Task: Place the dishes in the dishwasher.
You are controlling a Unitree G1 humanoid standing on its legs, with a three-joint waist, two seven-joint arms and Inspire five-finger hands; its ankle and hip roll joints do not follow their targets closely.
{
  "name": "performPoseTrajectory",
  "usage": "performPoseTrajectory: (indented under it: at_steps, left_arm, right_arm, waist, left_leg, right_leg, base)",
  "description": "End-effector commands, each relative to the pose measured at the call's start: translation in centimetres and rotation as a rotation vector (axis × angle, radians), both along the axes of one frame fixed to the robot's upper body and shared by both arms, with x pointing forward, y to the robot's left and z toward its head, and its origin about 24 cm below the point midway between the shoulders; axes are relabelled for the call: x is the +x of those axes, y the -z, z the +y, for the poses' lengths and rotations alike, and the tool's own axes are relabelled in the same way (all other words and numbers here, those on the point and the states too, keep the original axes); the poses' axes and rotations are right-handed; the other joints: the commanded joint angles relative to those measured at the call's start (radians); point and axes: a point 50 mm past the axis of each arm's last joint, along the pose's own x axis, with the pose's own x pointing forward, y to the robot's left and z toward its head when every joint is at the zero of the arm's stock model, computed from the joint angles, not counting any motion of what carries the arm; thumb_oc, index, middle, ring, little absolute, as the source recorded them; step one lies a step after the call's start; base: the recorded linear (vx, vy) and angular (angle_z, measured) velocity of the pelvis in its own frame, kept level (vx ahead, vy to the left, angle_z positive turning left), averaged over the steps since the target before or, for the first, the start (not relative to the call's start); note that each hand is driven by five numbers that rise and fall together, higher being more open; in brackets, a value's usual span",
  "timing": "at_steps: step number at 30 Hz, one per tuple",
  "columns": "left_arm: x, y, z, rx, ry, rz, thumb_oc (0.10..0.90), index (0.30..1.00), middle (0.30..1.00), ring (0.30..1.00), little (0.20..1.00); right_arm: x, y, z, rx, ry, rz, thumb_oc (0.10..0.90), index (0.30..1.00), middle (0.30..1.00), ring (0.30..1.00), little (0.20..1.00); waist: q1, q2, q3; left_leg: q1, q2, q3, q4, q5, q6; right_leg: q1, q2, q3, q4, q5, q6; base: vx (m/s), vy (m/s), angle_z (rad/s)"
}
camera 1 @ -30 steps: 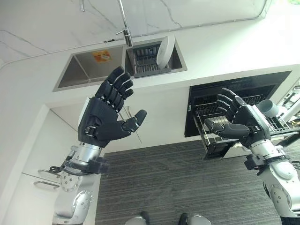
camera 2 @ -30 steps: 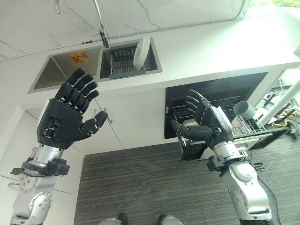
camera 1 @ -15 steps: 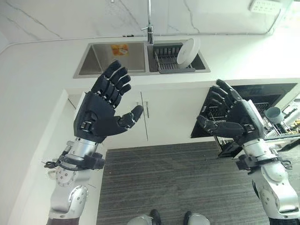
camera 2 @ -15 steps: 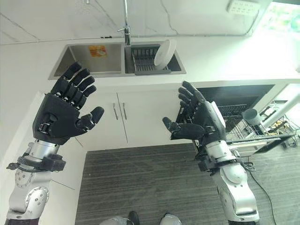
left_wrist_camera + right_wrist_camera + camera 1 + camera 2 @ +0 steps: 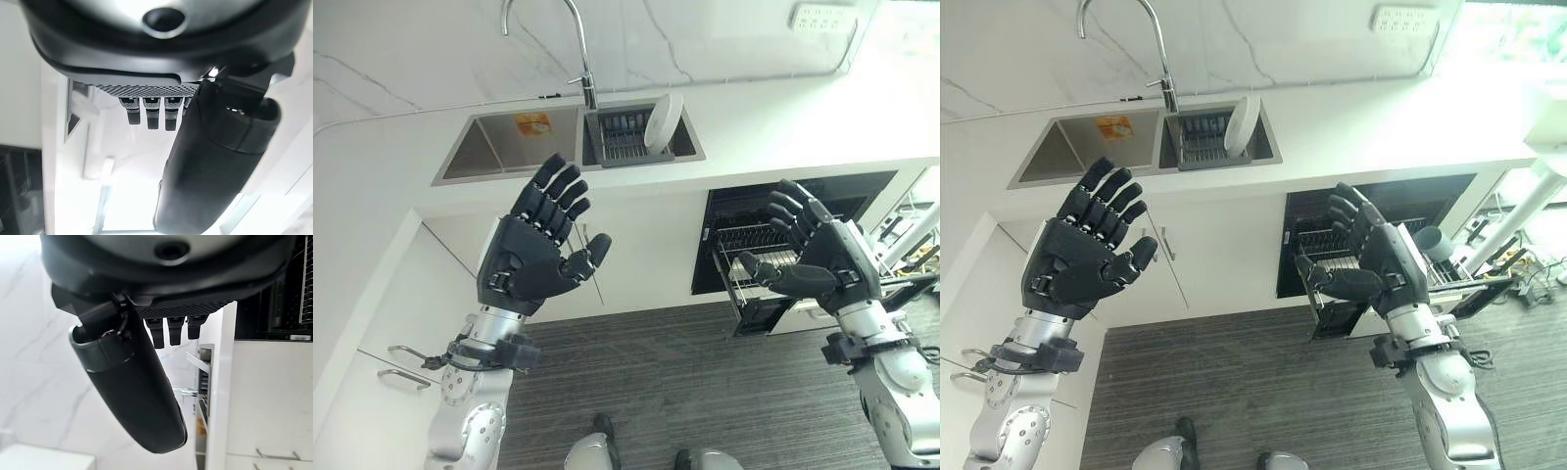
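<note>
Both robot hands are raised with fingers spread and hold nothing: the left robot hand [image 5: 536, 257] before the cupboards, the right robot hand [image 5: 819, 258] before the open dishwasher [image 5: 744, 245]. The white plate [image 5: 660, 119] stands in the sink rack [image 5: 619, 139] at the tabletop's [image 5: 783, 108] back. Reach over the sink first and pinch the plate's upper rim.

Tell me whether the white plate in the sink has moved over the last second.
No. The white plate still leans in the rack, just right of the faucet; only the camera shifted.
</note>
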Motion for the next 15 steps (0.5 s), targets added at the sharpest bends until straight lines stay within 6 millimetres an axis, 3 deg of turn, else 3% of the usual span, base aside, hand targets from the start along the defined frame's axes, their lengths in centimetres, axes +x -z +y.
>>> performPoseTrajectory:
  at_steps: [1,6,15]
  left_arm:
    - [-1.5,-5.6,0.8,0.018,-0.057,-0.388,0.800,0.900,0.900,0.900,0.900]
    - [-2.3,-7.5,1.0,0.149,-0.163,-0.520,0.800,0.900,0.900,0.900,0.900]
    - [-1.6,-9.1,0.2,0.246,-0.197,-0.591,0.800,0.900,0.900,0.900,0.900]
  right_arm:
    - [-1.1,-5.7,1.0,-0.050,-0.106,-0.330,0.800,0.900,0.900,0.900,0.900]
    - [-1.5,-6.2,1.9,0.021,-0.159,-0.367,0.800,0.900,0.900,0.900,0.900]
    - [-0.8,-7.0,2.9,0.013,-0.170,-0.397,0.800,0.900,0.900,0.900,0.900]
  waist:
    - [0.007,-0.016,-0.029]
    - [0.014,-0.011,-0.081]
    - [0.038,-0.040,-0.120]
  left_leg:
    - [0.016,-0.014,-0.022,0.023,-0.015,-0.046]
    - [0.075,-0.040,-0.005,0.023,-0.035,-0.019]
    - [0.141,-0.119,-0.050,0.023,-0.097,0.031]
  right_leg:
    - [0.131,-0.026,-0.010,-0.112,-0.031,0.090]
    - [0.169,-0.052,-0.016,-0.112,-0.047,0.109]
    - [0.170,-0.131,-0.059,-0.112,-0.010,0.152]
  base:
    - [0.26,0.220,-0.10]
    - [0.26,0.203,-0.36]
    - [0.13,0.101,0.09]
